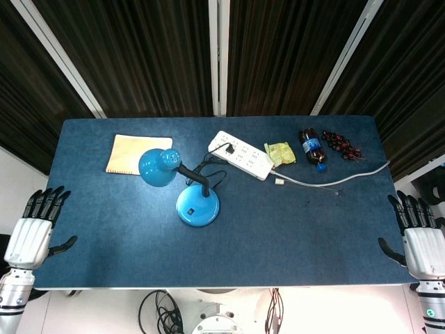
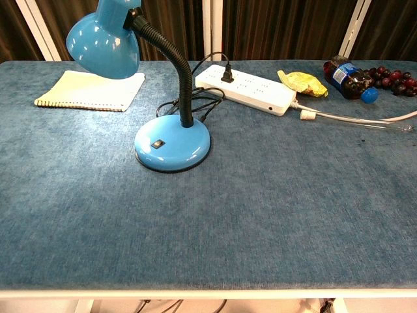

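The left robot hand [image 1: 31, 233] hangs off the blue felt counter's [image 1: 299, 236] left edge, fingers spread, holding nothing. The glossy blue gooseneck desk lamp [image 1: 189, 195] stands left of centre, probably nearer this hand. The right robot hand [image 1: 419, 240] is likewise empty and spread.

glossy blue lamp [image 2: 172, 147] on matt, napped cloth table [image 2: 293, 208].

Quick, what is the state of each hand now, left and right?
Left hand: open, fingers apart, holding nothing, beside the table's left edge.
Right hand: open, fingers apart, holding nothing, beside the table's right edge.
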Controlling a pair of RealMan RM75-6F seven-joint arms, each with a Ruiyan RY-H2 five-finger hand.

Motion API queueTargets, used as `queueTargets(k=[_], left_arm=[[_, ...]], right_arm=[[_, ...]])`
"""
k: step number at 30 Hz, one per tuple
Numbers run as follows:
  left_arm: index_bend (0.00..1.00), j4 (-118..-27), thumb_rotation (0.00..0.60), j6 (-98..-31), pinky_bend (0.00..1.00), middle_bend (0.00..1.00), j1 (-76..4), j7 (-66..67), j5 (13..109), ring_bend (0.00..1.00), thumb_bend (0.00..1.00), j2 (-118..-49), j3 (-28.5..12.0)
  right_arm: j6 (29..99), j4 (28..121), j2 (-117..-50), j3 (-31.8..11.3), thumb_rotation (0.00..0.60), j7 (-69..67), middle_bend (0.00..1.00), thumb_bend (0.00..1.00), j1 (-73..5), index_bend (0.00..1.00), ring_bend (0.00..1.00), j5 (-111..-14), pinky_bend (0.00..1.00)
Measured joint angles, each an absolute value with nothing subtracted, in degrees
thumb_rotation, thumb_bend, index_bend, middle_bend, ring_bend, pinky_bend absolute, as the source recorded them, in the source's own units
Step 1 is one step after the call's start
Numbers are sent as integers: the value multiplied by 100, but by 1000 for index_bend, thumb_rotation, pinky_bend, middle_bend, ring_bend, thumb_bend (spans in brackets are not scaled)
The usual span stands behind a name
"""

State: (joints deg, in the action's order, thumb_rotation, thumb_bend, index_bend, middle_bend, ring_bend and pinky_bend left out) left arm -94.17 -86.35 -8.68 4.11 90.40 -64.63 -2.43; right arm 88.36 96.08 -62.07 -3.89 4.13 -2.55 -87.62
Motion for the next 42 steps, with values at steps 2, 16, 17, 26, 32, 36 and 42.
queueTargets(k=[2,16,17,26,32,36,42], left_arm=[[73,-9427,600,-8621,15,5,-873,438,9039,0,158,-6466,-241],[72,-9599,600,-8596,28,5,-931,570,9166,0,158,-6404,-238],[72,-9616,600,-8563,29,6,-952,534,9185,0,159,-6393,-233],[58,-9741,600,-7889,195,73,-1245,250,9543,63,159,-6403,58],[59,-9776,600,-7389,672,572,-1571,336,9630,569,251,-6682,87],[62,-9793,600,-6831,791,758,-1902,475,9567,727,357,-6921,45],[63,-9725,600,-5821,803,791,-2492,918,9212,752,406,-7515,-75]], right_arm=[[8826,9601,-6206,-386,600,413,0,176,-255,0,0,-8756,0],[8843,9573,-6187,-414,600,324,0,176,-254,0,0,-8754,0],[8840,9580,-6184,-420,600,319,0,176,-258,0,0,-8750,0],[8841,9615,-6170,-415,600,320,0,176,-266,0,0,-8785,0],[8825,9649,-6187,-394,600,363,0,176,-279,0,0,-8834,0],[8822,9684,-6170,-408,600,371,0,176,-282,0,0,-8811,0],[8868,9727,-6105,-421,600,285,0,176,-259,0,0,-8805,0]])
